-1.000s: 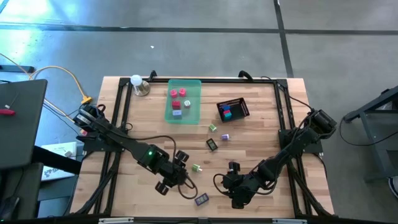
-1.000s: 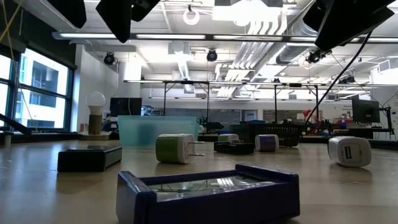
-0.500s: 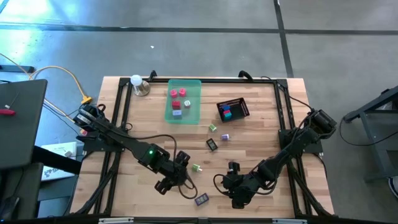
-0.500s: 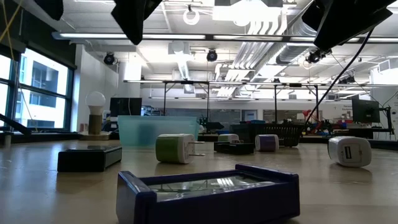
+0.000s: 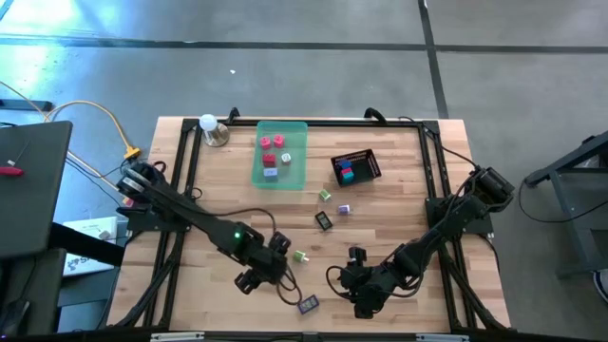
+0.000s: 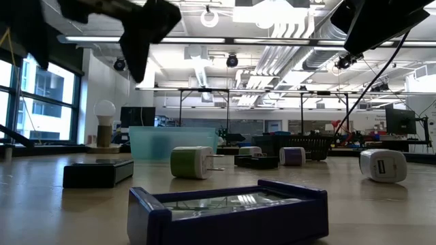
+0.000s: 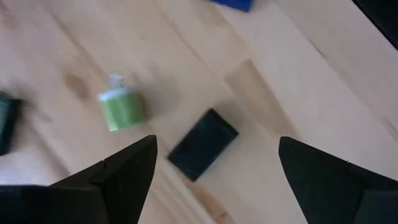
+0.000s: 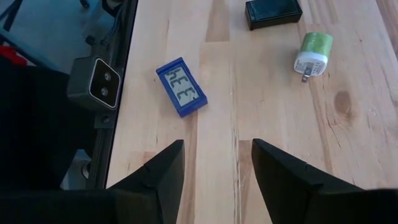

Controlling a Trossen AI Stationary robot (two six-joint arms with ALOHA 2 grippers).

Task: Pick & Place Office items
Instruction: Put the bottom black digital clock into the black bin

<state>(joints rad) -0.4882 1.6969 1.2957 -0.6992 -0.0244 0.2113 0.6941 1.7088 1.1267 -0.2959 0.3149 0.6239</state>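
A flat black office item (image 7: 202, 152) lies on the wooden table (image 5: 399, 228), and my left gripper (image 7: 216, 146) hangs open just above it with a finger on either side, touching nothing. A green-and-white piece (image 7: 121, 111) lies on its side beside the black one. A blue block with a display (image 8: 181, 87) rests flat near the table's near edge. My right gripper (image 8: 217, 146) waits open over bare wood at the near right, nothing between its fingers. In the high view my left gripper (image 5: 264, 275) covers the black item.
A translucent green tray (image 5: 294, 171) at the far middle holds pink and red pieces. A black mesh basket (image 5: 369, 163) to its right holds teal and red ones. Loose pieces (image 5: 324, 219) lie at mid-table. A bulb on a stand (image 5: 209, 126) is far left.
My left gripper has come down toward the black item and rolled a little. Its fingers have spread wider apart in the low view. No item has moved.
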